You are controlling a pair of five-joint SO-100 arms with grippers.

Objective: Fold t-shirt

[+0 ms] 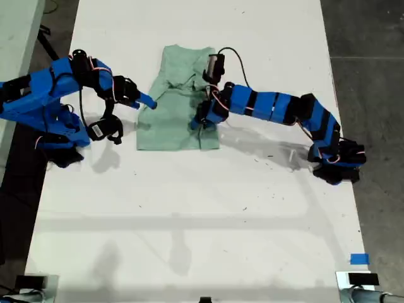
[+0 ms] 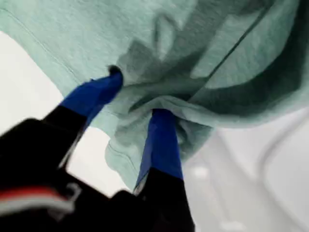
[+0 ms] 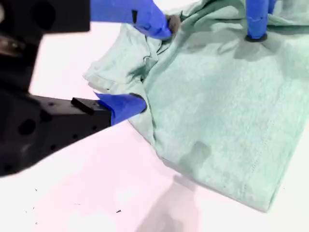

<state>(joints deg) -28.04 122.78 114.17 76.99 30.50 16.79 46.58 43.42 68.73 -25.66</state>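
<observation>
You have little around the work: a white table [image 1: 189,208] with a small blue tape tab [image 1: 359,259] near its corner at the exterior view's lower right. The t-shirt [image 1: 170,120] lies partly folded at the table's middle. My first gripper [image 2: 137,99], reaching in from the exterior view's right, pinches a raised fold of cloth. My second gripper [image 3: 152,65] stands spread apart at the shirt's edge on the exterior view's left, fingertips above the fabric.

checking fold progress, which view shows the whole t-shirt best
The exterior view: it alone shows the t-shirt whole, lying on the white table with both sides gathered inward. The first wrist view shows only bunched cloth around my first gripper. The second wrist view shows one sleeve edge and the hem near my second gripper.
</observation>
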